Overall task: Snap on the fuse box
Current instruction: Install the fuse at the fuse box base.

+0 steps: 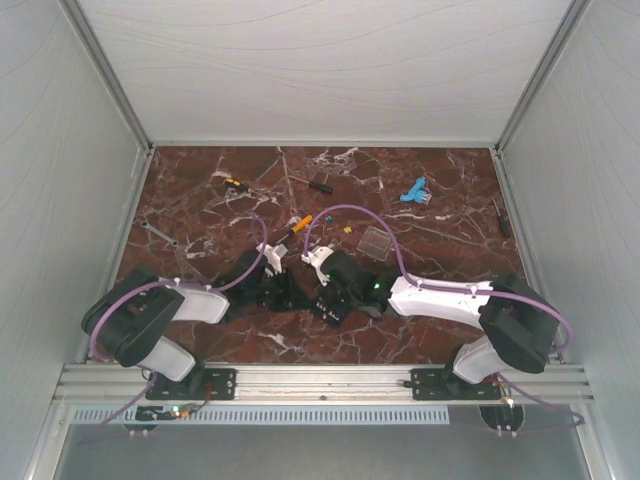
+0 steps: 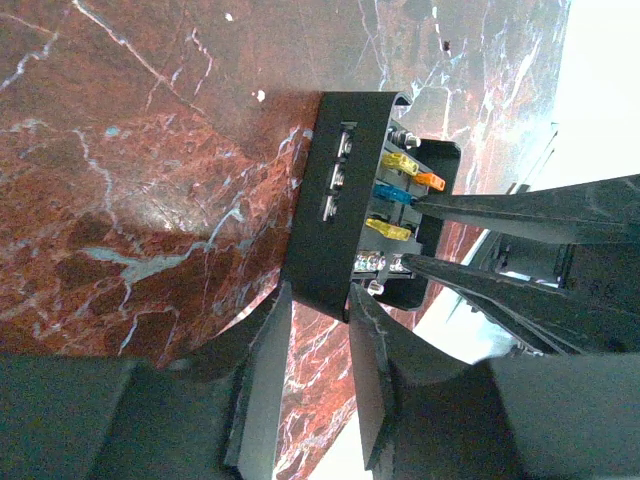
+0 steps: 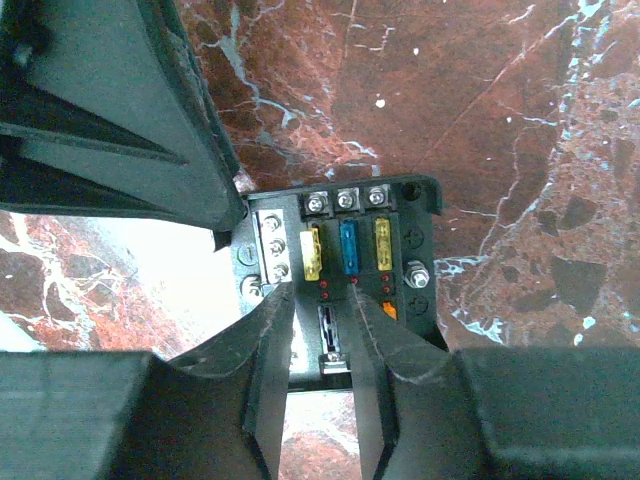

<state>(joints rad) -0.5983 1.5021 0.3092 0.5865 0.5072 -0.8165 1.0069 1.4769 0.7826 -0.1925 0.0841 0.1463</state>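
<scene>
Both arms meet at the middle of the red-brown marbled counter, wrists turned toward one another. The small black square plastic fuse box sits between the two sets of fingers, near the counter's centre and toward its near edge. Its open face is uncovered and shows a row of yellow, blue and yellow fuses, an orange one beside them, and screw terminals along two sides. The left fingers are pressed in on one side wall of the fuse box, which fills the narrow gap between their tips. The right fingers reach onto the open face from the opposite side, set a little apart, with their tips either side of a central strip below the fuses. It cannot be told whether they pinch anything. The overhead view hides most of the fuse box behind the two wrists. A clear square plastic lid lies flat on the counter, just beyond the right wrist and apart from the fuse box. Farther back lie a blue plastic piece and a yellow-and-black tool, well apart from each other.
</scene>
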